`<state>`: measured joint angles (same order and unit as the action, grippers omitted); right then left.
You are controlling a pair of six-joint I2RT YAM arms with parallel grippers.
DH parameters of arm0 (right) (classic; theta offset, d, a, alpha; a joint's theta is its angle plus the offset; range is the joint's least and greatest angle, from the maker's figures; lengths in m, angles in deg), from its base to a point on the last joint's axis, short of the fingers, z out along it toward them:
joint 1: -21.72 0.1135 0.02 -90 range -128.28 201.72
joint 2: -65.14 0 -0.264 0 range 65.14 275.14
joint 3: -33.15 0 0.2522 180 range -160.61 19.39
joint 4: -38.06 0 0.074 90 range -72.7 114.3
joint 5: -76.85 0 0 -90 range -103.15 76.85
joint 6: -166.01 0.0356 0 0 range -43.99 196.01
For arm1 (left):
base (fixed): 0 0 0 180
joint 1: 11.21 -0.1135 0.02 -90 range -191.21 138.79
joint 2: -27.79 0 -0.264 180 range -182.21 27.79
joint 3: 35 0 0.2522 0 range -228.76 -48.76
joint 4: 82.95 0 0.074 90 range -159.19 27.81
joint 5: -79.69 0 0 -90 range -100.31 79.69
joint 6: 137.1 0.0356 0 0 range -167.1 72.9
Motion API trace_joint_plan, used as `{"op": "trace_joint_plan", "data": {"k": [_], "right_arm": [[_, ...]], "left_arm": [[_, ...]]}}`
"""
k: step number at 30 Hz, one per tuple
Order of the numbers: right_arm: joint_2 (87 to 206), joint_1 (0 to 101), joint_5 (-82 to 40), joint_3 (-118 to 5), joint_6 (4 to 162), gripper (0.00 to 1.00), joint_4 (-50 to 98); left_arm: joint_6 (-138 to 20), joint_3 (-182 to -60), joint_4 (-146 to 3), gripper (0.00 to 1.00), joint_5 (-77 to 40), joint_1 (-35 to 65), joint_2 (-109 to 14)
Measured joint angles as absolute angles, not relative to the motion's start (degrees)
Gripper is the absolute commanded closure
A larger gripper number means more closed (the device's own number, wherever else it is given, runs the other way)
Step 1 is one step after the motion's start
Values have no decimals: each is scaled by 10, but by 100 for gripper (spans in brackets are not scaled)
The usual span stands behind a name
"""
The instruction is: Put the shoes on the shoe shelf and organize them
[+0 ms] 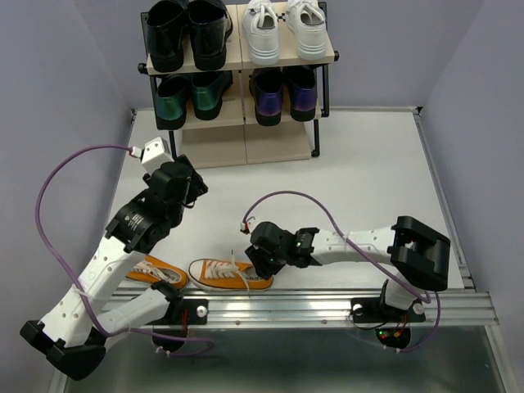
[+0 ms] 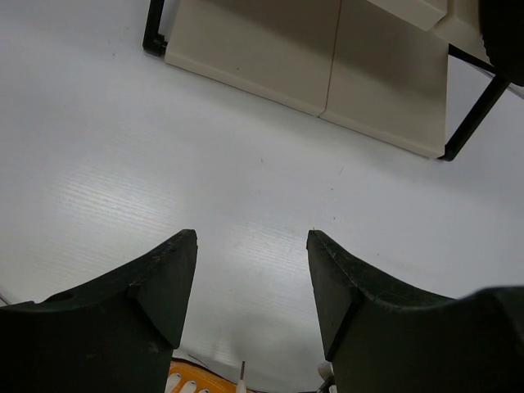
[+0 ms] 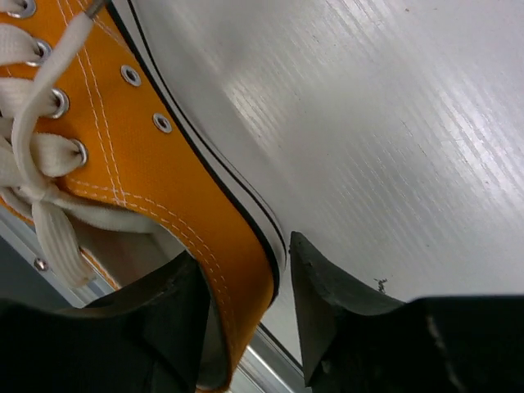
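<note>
Seen from above, the shoe shelf [image 1: 237,61] stands at 12 o'clock on the table [image 1: 368,180]. Its top board holds a black pair [image 1: 187,33] and the white sneakers [image 1: 285,31], its middle board a green pair [image 1: 190,94] and the purple loafers [image 1: 285,92]. One orange sneaker [image 1: 232,274] lies at 6 o'clock by the near rail. The second orange sneaker [image 1: 155,270] lies at 7 o'clock, partly under the left arm. The right pincer [image 1: 266,266] sits at the first one's heel. The left pincer [image 1: 190,173] hangs at 10 o'clock, apart from both.

From the left wrist, the left pincer [image 2: 252,246] is released, with bare table between its fingers and the shelf's bottom board [image 2: 270,49] at 12 o'clock.

From the right wrist, the right pincer [image 3: 246,254] straddles the orange sneaker's [image 3: 139,155] heel wall, one finger inside and one outside by the sole. It does not pinch yet.
</note>
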<state>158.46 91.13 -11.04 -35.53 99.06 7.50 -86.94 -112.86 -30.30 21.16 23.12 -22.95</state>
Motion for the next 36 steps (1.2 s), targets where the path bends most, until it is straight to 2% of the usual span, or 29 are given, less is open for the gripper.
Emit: {"op": "trace_joint_plan", "data": {"k": [1, 3, 4, 15, 25, 36], "right_arm": [[1589, 911, -110, -355, 993, 73, 78], [1594, 912, -108, -355, 998, 88, 85], [1593, 912, -103, -355, 1000, 99, 86], [1580, 910, 4, -349, 1062, 99, 76], [1492, 810, 119, -323, 1182, 99, 49], [1559, 777, 159, -390, 1251, 99, 7]], "left_arm": [[-870, -1129, -303, 33, 212, 231, -228], [-870, -1129, -303, 33, 212, 231, -226], [-870, -1129, -303, 33, 211, 231, -224], [-869, -1129, -304, 33, 208, 231, -218], [-870, -1129, -304, 33, 204, 231, -218], [-870, -1129, -308, 33, 196, 231, -218]]}}
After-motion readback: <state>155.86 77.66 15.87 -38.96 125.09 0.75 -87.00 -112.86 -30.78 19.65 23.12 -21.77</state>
